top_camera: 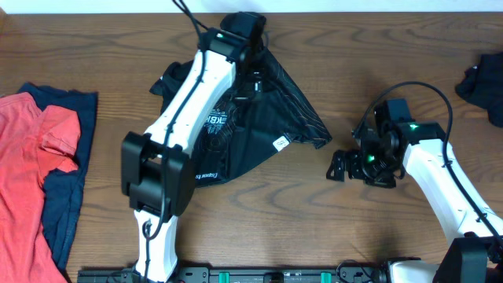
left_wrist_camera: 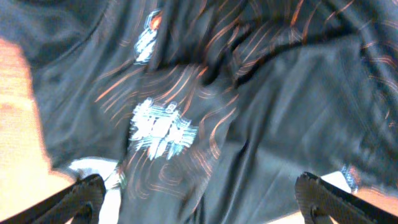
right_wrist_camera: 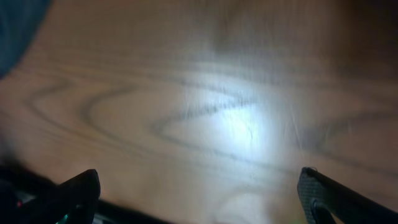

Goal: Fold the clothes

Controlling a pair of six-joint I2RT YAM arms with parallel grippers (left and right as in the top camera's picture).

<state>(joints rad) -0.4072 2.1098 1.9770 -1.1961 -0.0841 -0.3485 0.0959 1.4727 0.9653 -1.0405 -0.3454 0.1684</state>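
The left gripper point(left_wrist_camera: 200, 186) is hanging wide open over the black jersey point(left_wrist_camera: 280, 106), holding nothing; the right gripper point(right_wrist_camera: 199, 180) is gaping empty above the wooden table point(right_wrist_camera: 205, 93).

One overhead, two wrist views.
Overhead looks straight down; left wrist closely shares the black wavy-lined jersey point(top_camera: 271, 118), right the brown wooden desk point(top_camera: 314, 228).

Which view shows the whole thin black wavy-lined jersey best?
Overhead: the thin black wavy-lined jersey lies crumpled on the wooden table, outline mostly visible. Left wrist shows only a blurred close-up of its fabric; right wrist shows mostly table.
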